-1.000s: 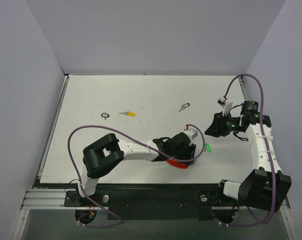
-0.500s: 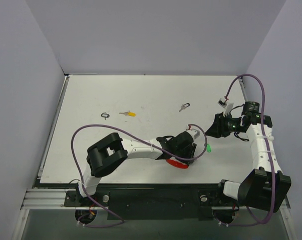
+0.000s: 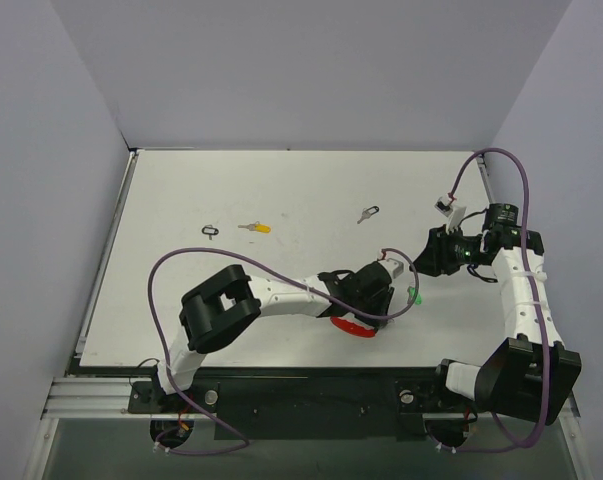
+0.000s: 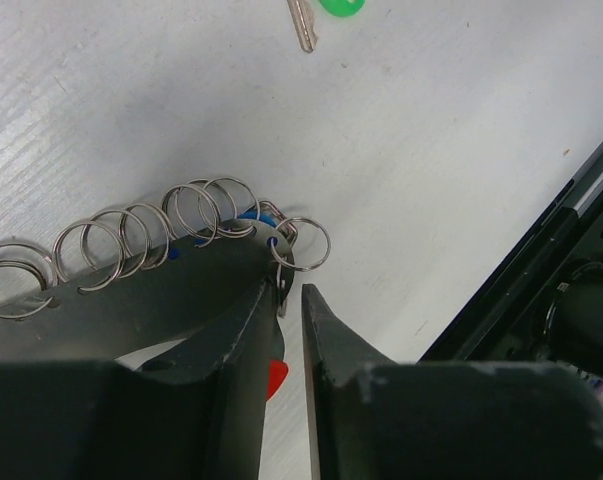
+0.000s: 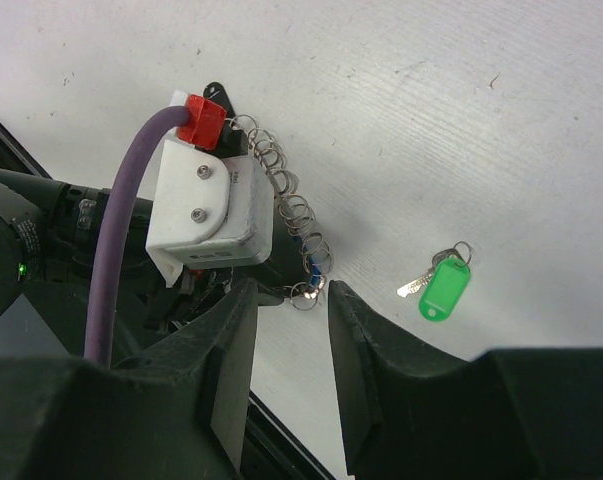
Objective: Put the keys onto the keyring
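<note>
My left fingers (image 4: pixel 292 300) have drawn in over the last second, from well apart to a thin slit. The left arm has also crept a little to the right along the tabletop (image 3: pixel 281 190), toward the green key (image 3: pixel 414 296). The green key has not moved. To me this means the grab on the keyring (image 4: pixel 196 215) is being made now and is not yet proven.

In the left wrist view the silver coils run along the upper edge of the keyring's dark strip. The end ring sits just past the tips, and a bit of wire stands right in the slit. I cannot tell whether the wire is pinched or only lying there. The red plastic piece (image 3: pixel 353 326) shows under the left fingers in the top view.

My right fingers (image 5: pixel 292 292) have hardly shifted. They stand apart with nothing between them, and the keyring's end ring lies just beyond their tips.

The green key is flat on the tabletop, near the right fingers but apart from both pairs and not on the ring. A blue bit (image 4: pixel 249 215) shows among the coils; it may be a key already threaded. The yellow key (image 3: pixel 256 228) and the black key (image 3: pixel 368 213) lie well apart at the far side, untouched. Most of the task is still ahead.
</note>
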You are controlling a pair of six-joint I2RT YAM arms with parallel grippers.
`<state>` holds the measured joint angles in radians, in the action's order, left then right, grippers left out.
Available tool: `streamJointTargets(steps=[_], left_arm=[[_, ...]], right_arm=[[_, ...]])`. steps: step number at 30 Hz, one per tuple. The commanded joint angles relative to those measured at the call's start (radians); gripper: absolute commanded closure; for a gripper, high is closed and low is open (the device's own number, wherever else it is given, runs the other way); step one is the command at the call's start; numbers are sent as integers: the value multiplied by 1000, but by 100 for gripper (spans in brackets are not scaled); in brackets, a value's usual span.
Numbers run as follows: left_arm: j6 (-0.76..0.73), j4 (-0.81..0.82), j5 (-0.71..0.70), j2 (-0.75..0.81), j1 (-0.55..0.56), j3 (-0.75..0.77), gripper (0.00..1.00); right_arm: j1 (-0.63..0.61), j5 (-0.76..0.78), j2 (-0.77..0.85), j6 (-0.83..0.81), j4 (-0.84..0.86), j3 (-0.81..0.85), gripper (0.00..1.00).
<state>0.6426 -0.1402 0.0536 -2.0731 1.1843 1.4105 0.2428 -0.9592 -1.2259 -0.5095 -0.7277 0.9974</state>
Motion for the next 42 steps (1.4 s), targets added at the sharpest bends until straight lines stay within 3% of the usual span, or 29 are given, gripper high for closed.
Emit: streamJointTargets(steps=[1, 7, 13, 18, 22, 28, 34, 37, 42], left_arm=[[-11, -19, 18, -15, 8, 54, 75], [-8, -42, 49, -31, 6, 76, 100], [11, -36, 71, -9, -8, 65, 100], [92, 94, 153, 77, -60, -45, 100], [190, 223, 230, 148, -126, -157, 100], [264, 310, 296, 217, -199, -269, 100], [368, 445, 350, 274, -259, -378, 100], [426, 504, 383, 292, -282, -412, 100], [534, 614, 433, 326, -319, -465, 100]], right_arm=[[10, -44, 25, -21, -38, 21, 69], [13, -46, 26, -26, -39, 20, 69], [15, -47, 28, -35, -45, 20, 69], [13, -68, 31, -69, -65, 17, 70], [-11, -111, 26, -253, -189, 21, 70], [-196, -64, -6, -744, -464, 30, 68], [-391, -13, 15, -1073, -509, -31, 58], [-430, -3, 32, -1052, -422, -40, 55], [-467, 82, 55, -821, -160, -37, 55]])
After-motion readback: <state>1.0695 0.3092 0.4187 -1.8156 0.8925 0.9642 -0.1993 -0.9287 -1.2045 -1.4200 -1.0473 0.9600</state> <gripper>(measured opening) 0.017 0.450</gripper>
